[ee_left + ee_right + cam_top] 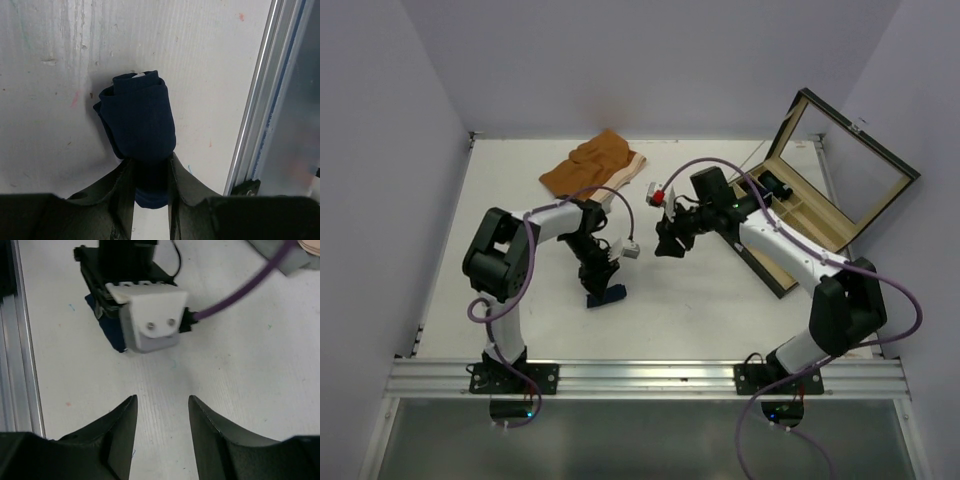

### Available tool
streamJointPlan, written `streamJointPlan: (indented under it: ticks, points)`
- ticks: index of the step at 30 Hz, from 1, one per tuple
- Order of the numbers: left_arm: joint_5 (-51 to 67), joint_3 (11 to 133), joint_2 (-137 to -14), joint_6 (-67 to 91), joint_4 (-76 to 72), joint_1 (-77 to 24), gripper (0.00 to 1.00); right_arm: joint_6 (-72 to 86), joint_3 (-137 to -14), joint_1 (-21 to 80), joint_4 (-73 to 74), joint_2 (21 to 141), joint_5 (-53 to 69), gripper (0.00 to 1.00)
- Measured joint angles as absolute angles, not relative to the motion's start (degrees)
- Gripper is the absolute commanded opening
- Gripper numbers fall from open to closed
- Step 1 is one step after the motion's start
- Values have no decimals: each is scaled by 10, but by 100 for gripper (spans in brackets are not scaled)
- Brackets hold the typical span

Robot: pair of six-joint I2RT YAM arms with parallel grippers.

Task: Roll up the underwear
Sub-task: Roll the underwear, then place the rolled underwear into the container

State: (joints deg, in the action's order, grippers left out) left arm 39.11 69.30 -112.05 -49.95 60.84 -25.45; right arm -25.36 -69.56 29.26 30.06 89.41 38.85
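Left gripper [150,172]: my 2 black fingers [117,200] are squeezed in close on 1 end of the small navy-blue cloth underwear [140,115], so I have hold of it.
Right gripper [162,412]: its 2 fingers stand apart with nothing between them, up over the bare white table [240,365].
Where the underwear is: down on the table near the front metal rail [255,110], right under my left gripper, well apart from the orange-brown shorts [595,168] at the back.
Done: the underwear looks like 1 fat bundle, not flat, so I think most of the rolling is done.
Left to do: I think I still need to bring my right gripper to the underwear and work on it with both.
Hidden: the end in my fingers is covered, so I cannot tell how tidy it is there.
Hard to see: from my right wrist, the white camera block [150,322] on my left gripper covers nearly all the blue. From above, my left arm [550,220] hides part of it too.
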Motion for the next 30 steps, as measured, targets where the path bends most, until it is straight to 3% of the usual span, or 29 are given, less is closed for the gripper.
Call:
streamJointPlan:
  ticks: [7, 12, 30]
  points:
    - [420, 763, -1196, -490, 689, -236, 0, -357, -617, 439, 225, 868, 326, 50]
    - [438, 776, -1224, -490, 725, -230, 0, -401, -571, 515, 167, 869, 296, 57]
    - [463, 771, -1259, -490, 771, -228, 0, -448, -533, 580, -6, 963, 267, 59]
